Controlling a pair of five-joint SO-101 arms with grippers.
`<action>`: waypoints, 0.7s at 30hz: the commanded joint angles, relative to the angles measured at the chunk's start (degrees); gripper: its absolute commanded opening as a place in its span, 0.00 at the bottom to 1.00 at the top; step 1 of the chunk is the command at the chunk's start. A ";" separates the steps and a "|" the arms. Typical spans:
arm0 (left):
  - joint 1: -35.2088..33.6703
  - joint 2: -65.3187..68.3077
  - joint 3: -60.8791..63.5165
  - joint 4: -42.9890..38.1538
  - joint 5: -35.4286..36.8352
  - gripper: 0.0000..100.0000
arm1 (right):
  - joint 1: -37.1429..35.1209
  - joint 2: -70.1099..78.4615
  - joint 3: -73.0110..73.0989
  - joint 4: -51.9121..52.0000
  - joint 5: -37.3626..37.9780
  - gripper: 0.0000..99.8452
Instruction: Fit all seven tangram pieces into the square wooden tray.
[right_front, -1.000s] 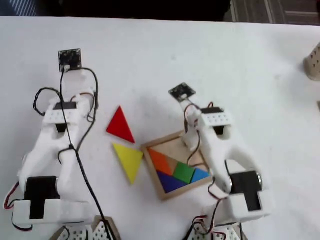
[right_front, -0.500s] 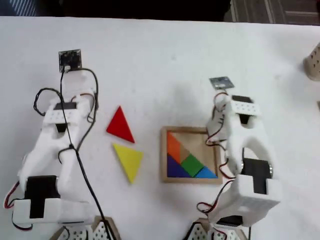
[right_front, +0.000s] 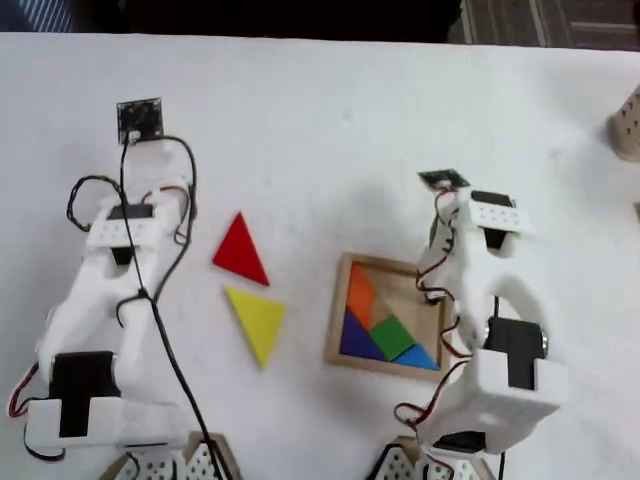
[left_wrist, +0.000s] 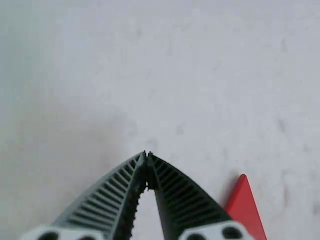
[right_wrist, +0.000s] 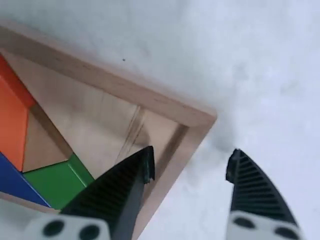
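The counter (right_front: 330, 110) carries the square wooden tray (right_front: 338, 312), which is partly filled. The right gripper (right_wrist: 192, 162) stands open astride the tray's corner wall, one finger inside and one outside, gripping nothing; this stance probably serves to steady or reposition the tray. The left gripper (left_wrist: 146, 159), closed and empty, sits well apart from the tray. The yellow triangle (right_front: 258, 318) and red triangle (right_front: 241, 250) lie outside the tray, awaiting insertion. The orange piece (right_front: 359, 295), blue piece (right_front: 358, 338) and green piece (right_front: 393, 335) are seated in the tray.
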 joint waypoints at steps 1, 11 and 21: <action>-1.27 -0.22 -4.04 0.09 -0.53 0.02 | -0.22 -7.16 -3.96 2.33 0.53 0.24; -7.52 -0.22 -6.24 2.20 7.38 0.14 | -13.41 -16.31 -3.78 7.16 -7.38 0.24; -5.76 -0.48 -7.65 8.88 9.49 0.20 | -25.27 -16.31 -0.09 1.10 -14.07 0.24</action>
